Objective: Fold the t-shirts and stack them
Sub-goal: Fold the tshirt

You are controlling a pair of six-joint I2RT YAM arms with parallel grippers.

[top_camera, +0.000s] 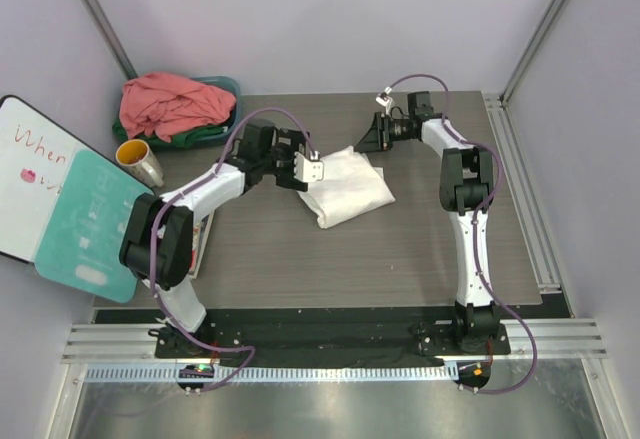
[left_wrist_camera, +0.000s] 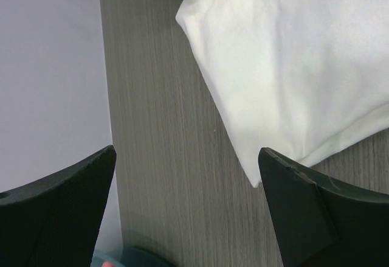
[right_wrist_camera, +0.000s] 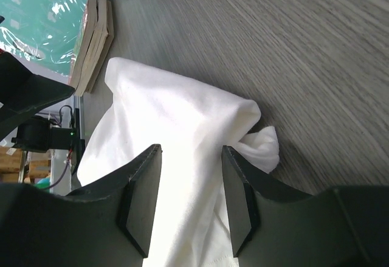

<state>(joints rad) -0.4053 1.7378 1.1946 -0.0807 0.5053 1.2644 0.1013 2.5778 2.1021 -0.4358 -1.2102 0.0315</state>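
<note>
A white t-shirt [top_camera: 347,188] lies folded in a rough square mid-table. It also shows in the left wrist view [left_wrist_camera: 292,60] and the right wrist view [right_wrist_camera: 164,127]. My left gripper [top_camera: 303,167] is open at the shirt's left edge; in its own view [left_wrist_camera: 187,152] bare table lies between the jaws and a shirt corner sits by the right finger [left_wrist_camera: 304,200]. My right gripper [top_camera: 366,140] is open at the shirt's far edge, its jaws [right_wrist_camera: 190,151] set either side of a cloth fold. A salmon-pink shirt [top_camera: 172,102] lies heaped on a dark green one [top_camera: 203,137].
The teal basin [top_camera: 232,89] holding the two shirts stands at the back left. A yellow-lined metal mug [top_camera: 141,162], a whiteboard [top_camera: 22,174] and a teal laminated sheet [top_camera: 85,224] lie along the left edge. Thin stacked books [right_wrist_camera: 97,33] lie under the sheet.
</note>
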